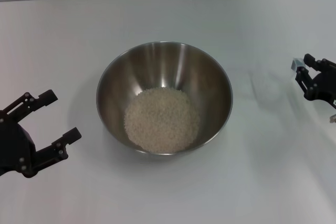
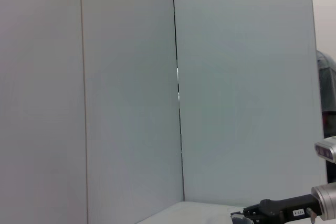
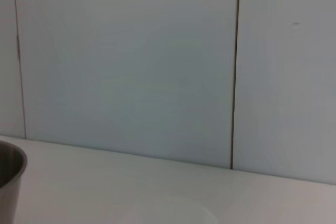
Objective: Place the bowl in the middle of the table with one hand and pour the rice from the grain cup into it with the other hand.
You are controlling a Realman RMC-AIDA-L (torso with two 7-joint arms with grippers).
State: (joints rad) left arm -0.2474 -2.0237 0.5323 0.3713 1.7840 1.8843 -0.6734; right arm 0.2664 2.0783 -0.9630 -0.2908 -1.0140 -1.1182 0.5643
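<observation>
One bowl [image 1: 164, 98] sits mid-table [image 1: 157, 14] holding a rice [image 1: 161, 118] heap. Near left, the left gripper [image 1: 51, 117] gapes empty; the right gripper [image 1: 303, 72], far right, I cannot tell.

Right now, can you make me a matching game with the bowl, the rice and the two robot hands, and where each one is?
Things:
1. bowl
2. rice
3. left gripper
4. right gripper

Places or states:
A. over the far right side of the table
B. standing in the middle of the table
C. heaped inside the bowl
D. on the left side, jaws open, holding nothing

Pairs: 1-B, 2-C, 3-D, 4-A.
</observation>
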